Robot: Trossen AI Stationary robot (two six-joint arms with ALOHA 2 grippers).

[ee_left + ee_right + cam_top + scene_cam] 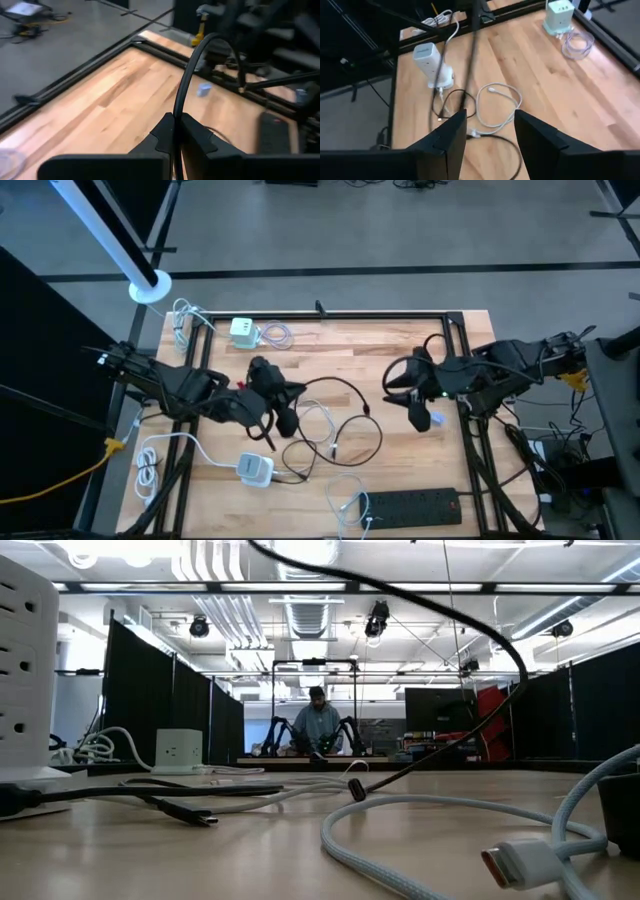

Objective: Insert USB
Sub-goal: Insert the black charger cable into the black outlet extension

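My left gripper [290, 392] is left of the table's middle, pointing toward the right edge, shut on a black cable [186, 75]. The cable arches up from the fingers and comes down to its plug end [357, 790] near the tabletop. My right gripper [490, 131] is open at the table's right [414, 406], with nothing between its fingers. A white charger block [427, 57] stands upright at the near left. A pale green charger [243, 330] sits at the far edge. A white braided cable with a USB plug [520, 865] lies on the wood. My left gripper pinches the black cable [175, 122] between its two fingers, which come at it about level from the table's left. Past the fingertips the cable rises in a high arch and drops toward the table's right, its end near the tabletop there.
A black power strip [415, 502] lies at the near edge. Loose white cables [500, 105] and black cables loop over the table's middle. A white multi-socket cube [180, 750] stands far off in the low view. A person works at another table in the room behind.
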